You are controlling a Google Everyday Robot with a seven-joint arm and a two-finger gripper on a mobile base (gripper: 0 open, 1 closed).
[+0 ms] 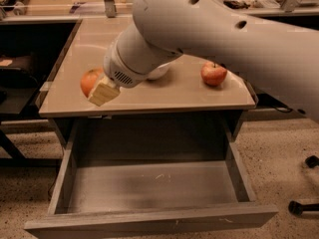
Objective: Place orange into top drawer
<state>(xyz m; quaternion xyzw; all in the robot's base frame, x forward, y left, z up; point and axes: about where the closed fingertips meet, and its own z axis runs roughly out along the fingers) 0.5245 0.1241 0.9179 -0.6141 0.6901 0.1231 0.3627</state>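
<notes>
Bench (pixel 189 96): tan top, seen from the near side and above. The top drawer (pixel 149 188) below it is pulled well out toward the near side, showing grey sides and a grey floor with a few pale scuffs.

The orange (pixel 88 81) is held in the air over the left part of the bench top, close to the near edge and above the drawer's left end. It is in the gripper, not in the drawer.

The gripper (pixel 102 92) is low at the orange's near right side. Its tan tip overlaps the fruit's right edge. It has hold of the orange.

The arm (pixel 224 29) is thick and white. It comes in from the upper right and crosses over the middle of the bench.

A red-yellow apple (pixel 214 73) with a stem sits on the right part of the bench, well apart from the orange. A sliver of a white bowl (pixel 160 73) shows under the arm, between the two fruits.

A black caster (pixel 299 206) stands on the speckled floor, right of the drawer.
</notes>
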